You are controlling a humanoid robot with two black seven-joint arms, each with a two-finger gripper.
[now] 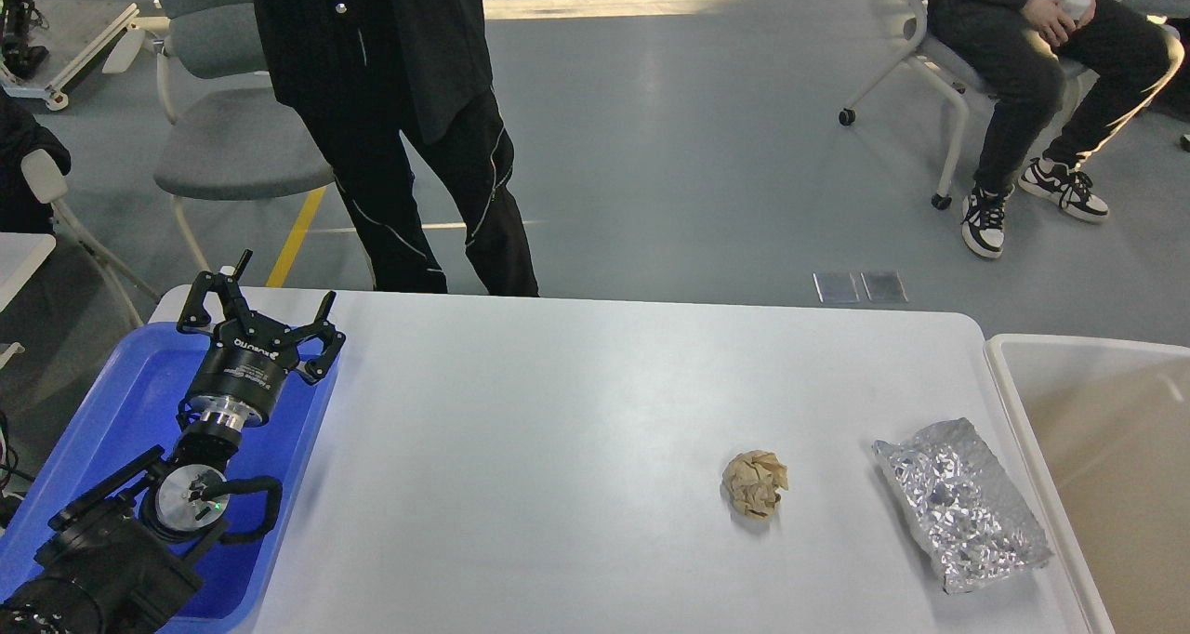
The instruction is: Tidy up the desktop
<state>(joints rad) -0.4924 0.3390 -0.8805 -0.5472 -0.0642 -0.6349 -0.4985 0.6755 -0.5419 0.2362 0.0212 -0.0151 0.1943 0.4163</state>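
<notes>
The white desktop (pixel 576 429) fills the lower part of the head view. A crumpled tan paper ball (pixel 755 483) lies on it right of centre. A crinkled silver foil wrapper (pixel 960 503) lies near its right edge. My left gripper (pixel 275 297) is open and empty, held over the far end of the blue tray (pixel 130 402) at the left, far from both pieces of litter. My right arm and gripper are out of view.
A cream-white bin (pixel 1106 467) stands against the desktop's right edge. A person in black (pixel 409 132) stands just beyond the far edge. A grey chair (pixel 232 151) is behind at left. A seated person (pixel 1041 67) is at far right.
</notes>
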